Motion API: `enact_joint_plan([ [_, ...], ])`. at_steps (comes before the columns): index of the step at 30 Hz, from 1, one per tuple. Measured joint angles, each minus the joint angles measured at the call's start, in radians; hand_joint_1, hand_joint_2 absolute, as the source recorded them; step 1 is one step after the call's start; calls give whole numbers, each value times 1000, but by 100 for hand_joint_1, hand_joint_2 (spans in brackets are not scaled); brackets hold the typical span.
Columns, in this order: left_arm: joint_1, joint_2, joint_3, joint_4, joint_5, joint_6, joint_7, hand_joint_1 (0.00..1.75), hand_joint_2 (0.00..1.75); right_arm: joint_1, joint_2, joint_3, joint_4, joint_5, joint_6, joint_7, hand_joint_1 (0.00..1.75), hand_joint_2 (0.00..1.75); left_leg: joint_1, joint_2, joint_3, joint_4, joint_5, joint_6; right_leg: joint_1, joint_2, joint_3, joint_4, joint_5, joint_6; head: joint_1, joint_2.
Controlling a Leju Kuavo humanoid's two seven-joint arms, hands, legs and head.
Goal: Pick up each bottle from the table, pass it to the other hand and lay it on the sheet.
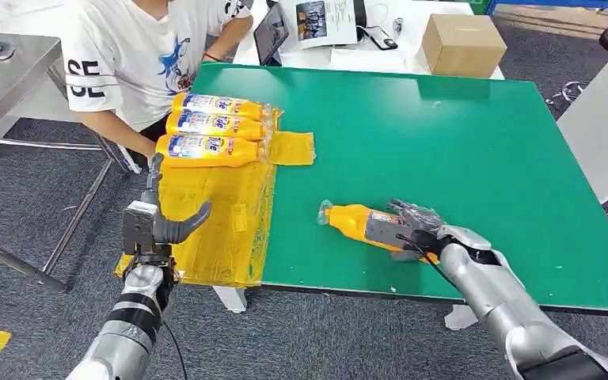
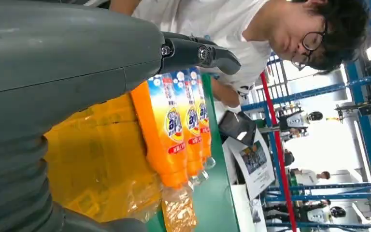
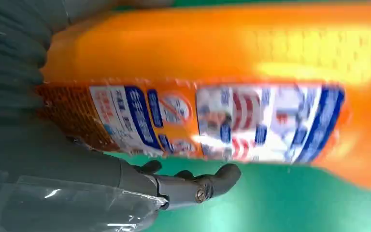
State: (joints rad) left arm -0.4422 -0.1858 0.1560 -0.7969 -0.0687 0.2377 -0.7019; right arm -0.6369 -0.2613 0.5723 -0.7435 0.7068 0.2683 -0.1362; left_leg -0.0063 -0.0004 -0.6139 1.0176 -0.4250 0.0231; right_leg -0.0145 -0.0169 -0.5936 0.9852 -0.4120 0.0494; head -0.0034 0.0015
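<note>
An orange bottle [image 1: 352, 222] lies on its side on the green table [image 1: 443, 134], near the front edge. My right hand [image 1: 413, 226] is wrapped over its rear half and grips it. In the right wrist view the bottle [image 3: 222, 63] sits against the palm, with the fingers [image 3: 193, 186] beside its label. Three more orange bottles [image 1: 214, 124] lie side by side at the far end of the yellow sheet [image 1: 206, 206]. My left hand [image 1: 158, 222] hovers over the sheet's left edge, fingers apart, holding nothing. The left wrist view looks along the sheet [image 2: 96, 169] to those bottles [image 2: 166, 130].
A person in a white shirt [image 1: 142, 55] sits at the table's far left corner, close behind the sheet. A cardboard box [image 1: 463, 43], a tablet [image 1: 271, 33] and papers stand on the white table beyond. A metal table [image 1: 8, 71] is at the left.
</note>
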Motion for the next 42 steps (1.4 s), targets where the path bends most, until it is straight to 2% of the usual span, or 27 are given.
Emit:
enact_joint_plan([
  [4,-3,-3,0,11,13,-10,0,0,175,-22,-34,48,0,-30,57,-6,175,175,0,-1,0,0,0,0,0,0,1,-1,0,0,0,0],
  [10,-2,-9,0,16,30,-19,0,0,175,-25,-93,98,-26,-87,74,5,175,175,0,-2,0,0,0,0,0,-1,1,-1,0,0,0,0],
  [16,1,-17,0,17,40,-25,0,0,175,34,-95,111,-83,-91,-158,24,175,175,0,-1,0,0,0,0,0,0,1,-1,0,1,0,0],
  [19,10,-23,1,14,40,-29,0,0,175,109,-35,57,-130,-46,-417,-15,175,175,1,-2,-3,0,0,0,1,-1,0,0,0,0,0,0],
  [21,26,-26,1,1,40,-32,6,0,175,171,39,-14,-205,6,-595,-43,175,175,1,2,-3,0,0,0,1,2,-4,1,0,0,-1,0],
  [22,32,-31,1,-6,40,-33,9,0,175,196,65,-44,-241,30,-637,-43,175,175,1,3,-3,0,-1,0,1,3,-5,1,0,0,-1,0],
  [25,43,-41,0,-20,41,-36,17,0,175,242,129,-109,-326,56,-670,-63,175,175,2,-3,-5,0,0,-1,2,-2,-5,1,-1,0,0,0],
  [29,57,-43,-13,-35,63,-65,35,0,175,302,211,-225,-445,17,-873,-232,175,175,1,-2,-7,0,0,-1,1,-2,-6,1,-1,0,0,0],
  [32,59,-54,-40,-47,91,-105,65,0,175,338,259,-286,-535,-18,-945,-310,175,175,0,-3,-7,0,0,-1,0,-3,-6,0,-1,0,0,0],
  [38,65,-60,-131,-88,121,-171,112,0,175,392,341,-424,-658,-82,-962,-467,175,175,0,-3,-7,0,0,0,0,-2,-6,0,0,0,0,0],
  [42,70,-58,-197,-95,164,-367,169,0,175,409,354,-454,-659,-145,-944,-522,175,175,0,-3,-7,0,0,0,0,-2,-5,0,0,0,0,0],
])
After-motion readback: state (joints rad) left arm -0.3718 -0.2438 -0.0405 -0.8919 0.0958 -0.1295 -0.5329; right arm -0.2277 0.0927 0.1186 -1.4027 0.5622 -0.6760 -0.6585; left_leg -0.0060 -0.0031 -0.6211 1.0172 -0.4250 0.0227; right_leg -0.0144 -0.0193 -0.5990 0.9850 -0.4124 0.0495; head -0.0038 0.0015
